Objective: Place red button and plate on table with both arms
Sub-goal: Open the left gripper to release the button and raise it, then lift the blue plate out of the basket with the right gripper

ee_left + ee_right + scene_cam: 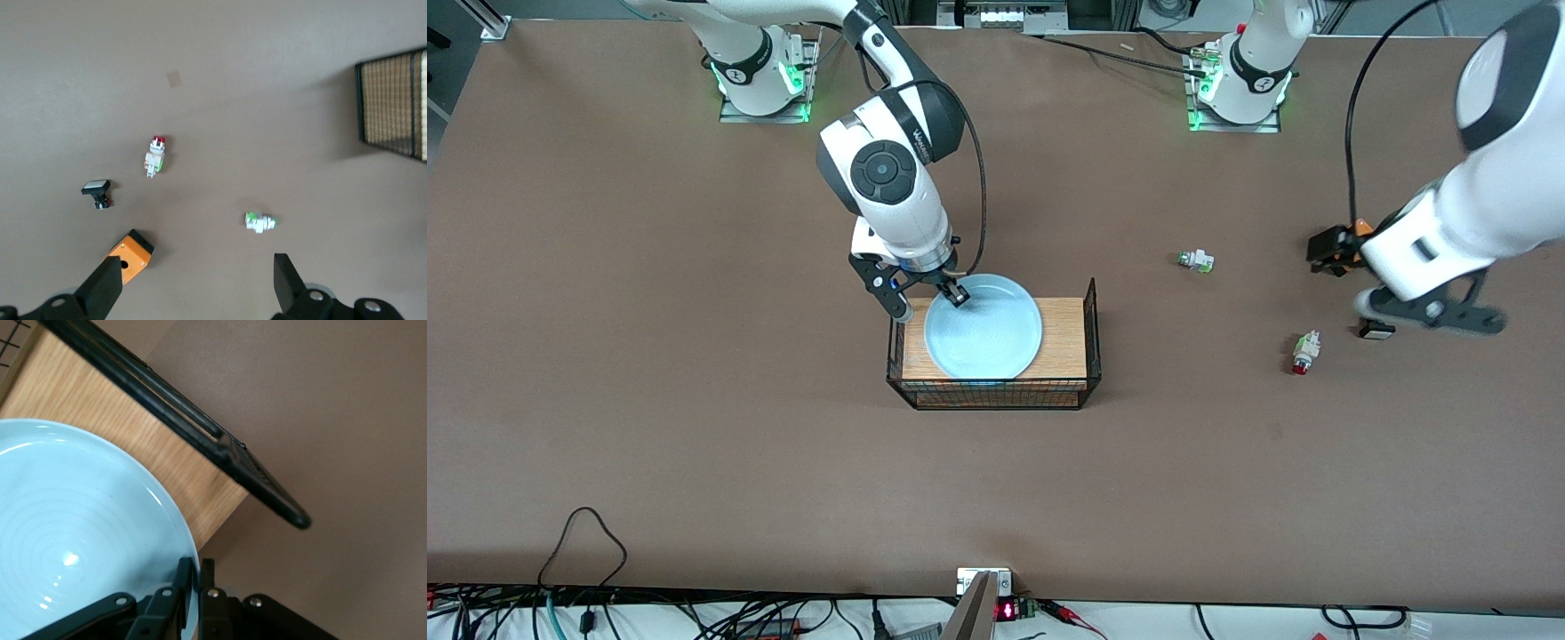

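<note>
- The right gripper (pixel 951 296) is seen clamped on the rim of the plate (pixel 983 325), at about 10 o'clock on the plate in the front view; in the right wrist view its fingers (pixel 180 587) pinch the rim from both faces.
- The plate lies flat on the wooden top of the wire rack (pixel 996 391), not yet on the table (pixel 694 356).
- The plate is judged stiff, glossy and slippery, breakable if dropped; a rim pinch is the only hold offered, and tilt under its own weight is to be expected.
- A green-tipped part (pixel 1197 260) lies at about 11 o'clock from the red button.
- The red button (pixel 1305 350) lies on the table toward the left arm's end, released; it is judged light and hard, best taken across its whitish body.
- The left gripper (pixel 1427 311) hangs over the table at about 2 o'clock from the red button, fingers spread, holding nothing.
</note>
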Robot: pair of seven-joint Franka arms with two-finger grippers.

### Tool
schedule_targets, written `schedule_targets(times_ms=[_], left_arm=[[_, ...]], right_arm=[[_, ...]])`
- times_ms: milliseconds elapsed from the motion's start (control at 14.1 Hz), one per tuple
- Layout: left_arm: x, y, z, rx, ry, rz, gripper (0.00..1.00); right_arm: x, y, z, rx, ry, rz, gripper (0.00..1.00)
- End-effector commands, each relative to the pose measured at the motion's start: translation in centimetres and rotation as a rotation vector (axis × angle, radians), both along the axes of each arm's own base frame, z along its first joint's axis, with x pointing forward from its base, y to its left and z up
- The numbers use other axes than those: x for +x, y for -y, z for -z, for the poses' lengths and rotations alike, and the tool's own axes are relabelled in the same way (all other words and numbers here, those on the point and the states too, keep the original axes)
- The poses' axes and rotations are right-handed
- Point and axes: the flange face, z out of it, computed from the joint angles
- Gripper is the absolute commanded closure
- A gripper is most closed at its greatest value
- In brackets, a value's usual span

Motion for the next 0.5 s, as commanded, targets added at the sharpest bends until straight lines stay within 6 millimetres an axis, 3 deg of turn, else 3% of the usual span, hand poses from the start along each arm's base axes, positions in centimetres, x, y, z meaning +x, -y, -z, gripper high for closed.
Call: schedule_targets(times_ms=[0,213,426], left_arm=[[-3.9,-2.2,1.4,-0.027,0.125,-0.061,0.00],[-5.7,-2.2,1.3,-0.022,0.145,-0.054,0.00],[-5.3,-2.6,1.1,-0.014,0.107,-0.059,0.00]], right_arm=[[0.1,0.1,-0.3,-0.004,-0.003,-0.045,1.00],[-0.8,-0.6,-1.2,0.000,-0.013,-0.056,1.00],[-1.5,-0.4,-5.5,0.010,-0.026,-0.067,1.00]])
